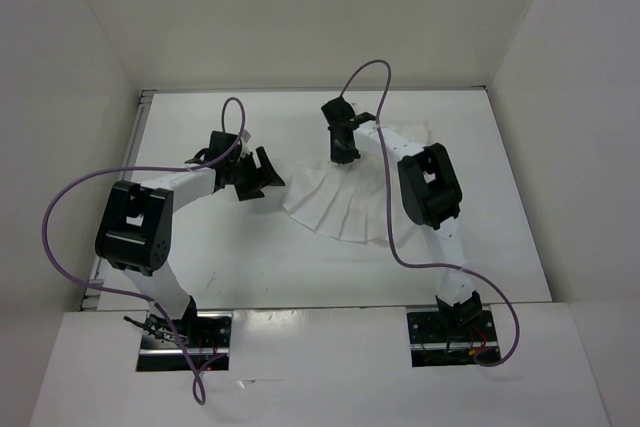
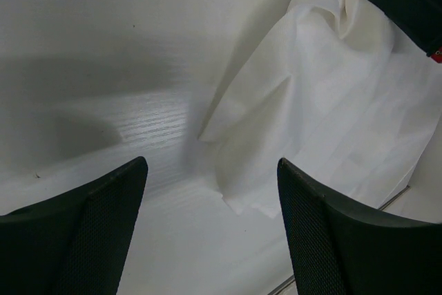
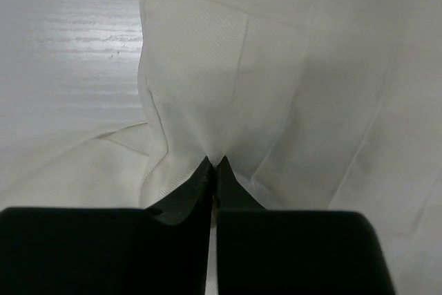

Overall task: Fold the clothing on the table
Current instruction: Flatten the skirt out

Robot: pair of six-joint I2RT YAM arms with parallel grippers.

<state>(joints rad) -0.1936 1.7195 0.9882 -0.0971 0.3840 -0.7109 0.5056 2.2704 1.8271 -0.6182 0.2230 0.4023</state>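
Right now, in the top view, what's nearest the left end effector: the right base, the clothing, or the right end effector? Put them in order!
From the left end effector:
1. The clothing, just to its right.
2. The right end effector, farther right, pinching the clothing.
3. The right base, far off at the near right edge.

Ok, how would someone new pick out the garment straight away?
Start from the white table inside the white walls; near its middle lies the clothing. It is a thin white fan-shaped cloth with pleat-like creases, pinched at its far side by the right end effector, the only soft thing there.
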